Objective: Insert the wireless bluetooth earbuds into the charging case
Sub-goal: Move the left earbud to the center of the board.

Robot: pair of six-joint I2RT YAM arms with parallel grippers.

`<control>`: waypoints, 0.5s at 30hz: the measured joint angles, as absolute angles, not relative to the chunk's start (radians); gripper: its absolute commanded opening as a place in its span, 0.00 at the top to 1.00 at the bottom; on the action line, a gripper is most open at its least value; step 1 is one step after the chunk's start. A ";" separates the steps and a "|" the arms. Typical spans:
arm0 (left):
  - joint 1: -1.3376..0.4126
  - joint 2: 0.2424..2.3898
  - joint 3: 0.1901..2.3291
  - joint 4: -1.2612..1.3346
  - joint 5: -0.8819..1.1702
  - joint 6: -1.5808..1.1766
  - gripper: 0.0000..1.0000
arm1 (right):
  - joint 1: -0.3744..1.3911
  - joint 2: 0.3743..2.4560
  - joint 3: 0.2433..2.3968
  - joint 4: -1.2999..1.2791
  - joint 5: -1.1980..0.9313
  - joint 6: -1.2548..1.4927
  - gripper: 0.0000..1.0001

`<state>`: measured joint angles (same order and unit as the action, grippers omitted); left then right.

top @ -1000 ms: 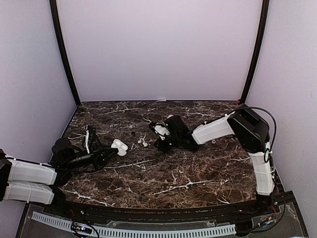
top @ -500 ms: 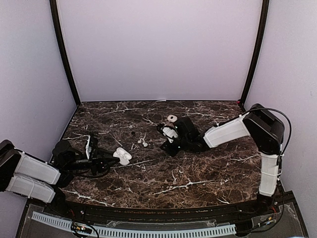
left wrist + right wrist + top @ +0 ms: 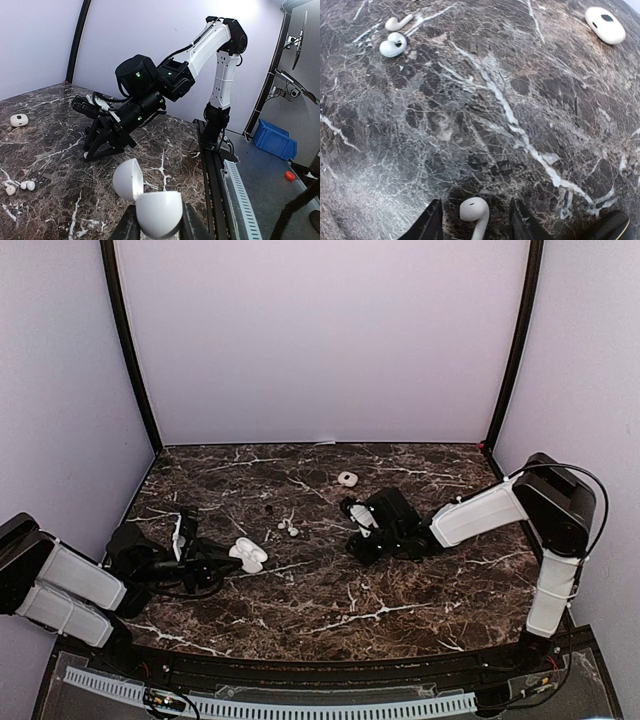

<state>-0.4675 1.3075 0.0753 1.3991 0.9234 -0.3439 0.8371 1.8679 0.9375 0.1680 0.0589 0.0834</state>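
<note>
- Your left tool (image 3: 159,226) is squeezing nearly shut on the charging case (image 3: 159,212). Its 2 fingers are pressing on the sides of the rounded lower half.
- The case is standing open in that grip, with its lid (image 3: 128,180) tipping back and away from the wrist camera.
- Your right tool (image 3: 476,204) is resting low over the desk (image 3: 400,590) with its fingers partly apart.
- 1 white earbud (image 3: 472,210) is lying between those fingers, its stem pointing back toward the wrist camera. A gap is showing on each side of it, so neither finger is touching it.
- In the top view, the 2 tools are sitting well apart: the left one with its case at the left of the desk, the right one near the middle.
- 2 other earbuds (image 3: 393,45) are lying just beside each other on the desk, between the 2 tools and nearer the back than the left tool.
- A closed white case (image 3: 605,25) is lying flat toward the back of the desk, beyond the right tool.
- The desk is showing a dark brown marble pattern with white veins.
- Plain pale walls (image 3: 320,340) are closing in the desk on 3 sides, with black posts (image 3: 130,350) running up the 2 back corners.
- A perforated white rail (image 3: 300,708) is running along the near edge, below the arm bases.
- A blue bin (image 3: 276,140) is sitting off the desk, past the right arm's base.
</note>
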 measured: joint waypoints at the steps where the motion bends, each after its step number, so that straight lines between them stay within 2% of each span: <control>1: -0.467 1.307 0.075 1.398 0.923 -0.344 0.85 | 0.837 1.871 0.939 0.163 0.067 0.095 0.42; 8: -0.467 1.243 0.075 1.338 0.875 -0.326 0.85 | 0.837 1.878 0.976 0.157 -0.003 0.102 0.40; 15: -0.460 1.133 0.075 1.203 0.721 -0.326 0.84 | 0.867 1.986 1.143 0.188 -0.070 0.096 0.40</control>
